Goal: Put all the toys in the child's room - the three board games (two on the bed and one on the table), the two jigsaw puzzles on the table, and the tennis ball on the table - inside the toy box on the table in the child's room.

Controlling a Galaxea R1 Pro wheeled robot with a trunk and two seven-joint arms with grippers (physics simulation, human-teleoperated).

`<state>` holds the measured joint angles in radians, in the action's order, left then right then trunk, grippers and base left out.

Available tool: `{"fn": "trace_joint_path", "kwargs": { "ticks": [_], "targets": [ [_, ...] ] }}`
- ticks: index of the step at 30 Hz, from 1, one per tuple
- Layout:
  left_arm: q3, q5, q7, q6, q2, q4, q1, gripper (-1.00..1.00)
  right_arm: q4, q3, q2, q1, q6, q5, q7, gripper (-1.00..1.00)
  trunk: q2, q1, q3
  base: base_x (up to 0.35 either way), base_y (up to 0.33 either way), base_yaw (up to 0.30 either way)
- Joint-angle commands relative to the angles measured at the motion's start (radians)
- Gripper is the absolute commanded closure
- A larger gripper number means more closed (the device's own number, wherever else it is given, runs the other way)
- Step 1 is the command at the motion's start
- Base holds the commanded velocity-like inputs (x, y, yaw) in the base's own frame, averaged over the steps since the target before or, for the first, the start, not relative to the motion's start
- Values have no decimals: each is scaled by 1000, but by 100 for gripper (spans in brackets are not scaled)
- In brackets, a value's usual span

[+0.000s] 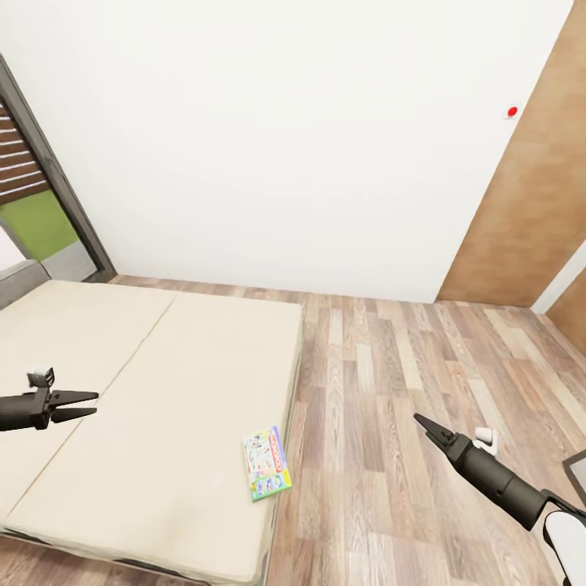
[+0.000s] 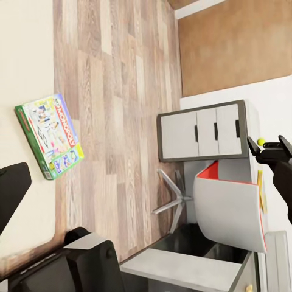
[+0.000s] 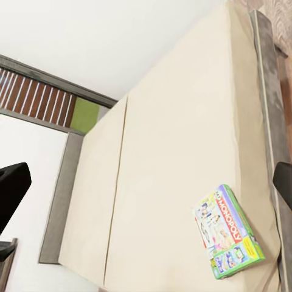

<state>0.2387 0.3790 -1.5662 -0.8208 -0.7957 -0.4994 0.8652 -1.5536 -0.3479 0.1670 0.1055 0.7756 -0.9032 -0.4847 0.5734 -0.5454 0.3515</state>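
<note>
Your head camera looks down over the bed [image 1: 155, 382], a broad beige mattress with a grey frame edge, standing on the wood plank floor [image 1: 391, 391] against a white wall [image 1: 285, 138]. One board game [image 1: 267, 463] lies flat on the mattress at the corner nearest you, close to the side that faces the open floor. It is a green-edged box with a white printed face and a red MONOPOLY banner; both wrist cameras show it too, lying at an angle to the mattress edge.

Your left pincer [image 1: 85, 404] hangs over the mattress, well apart from the game box, with its two dark fingers spread a little, so it is open and holds nothing. Your right pincer [image 1: 423, 423] hangs over the floor on the other side of the bed edge, also well apart from the box. From the head camera its tip looks like a single point; the right wrist camera shows one finger at each side of the frame with a wide gap between, so it stands open and empty as well.

Behind the head of the bed a dark-framed window [image 1: 32, 195] shows green outside. A wood-toned door [image 1: 521, 203] stands at the far right, with a small red dot [image 1: 512, 111] on the wall beside it. The left wrist camera looks past the bed to a grey cabinet with white doors [image 2: 207, 131] and a white chair [image 2: 228, 207] on a star-shaped base.
</note>
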Motion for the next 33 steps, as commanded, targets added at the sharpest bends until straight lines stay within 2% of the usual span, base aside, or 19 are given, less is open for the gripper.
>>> {"fn": "trace_joint_path", "kwargs": {
  "ticks": [1,20,33],
  "targets": [
    [7,3,-5,-11,-1,1,2,-100,0,-2,0,1,7,-2,-2,-100,1,0,1,0,0,11],
    [7,5,-5,-11,-1,1,2,-100,0,-2,-1,1,7,-1,-2,-100,1,0,-23,0,0,-104],
    [7,5,-5,-11,0,0,2,-100,0,-1,-1,1,6,-1,-2,-100,1,0,-26,0,0,-23]
  ]
}}
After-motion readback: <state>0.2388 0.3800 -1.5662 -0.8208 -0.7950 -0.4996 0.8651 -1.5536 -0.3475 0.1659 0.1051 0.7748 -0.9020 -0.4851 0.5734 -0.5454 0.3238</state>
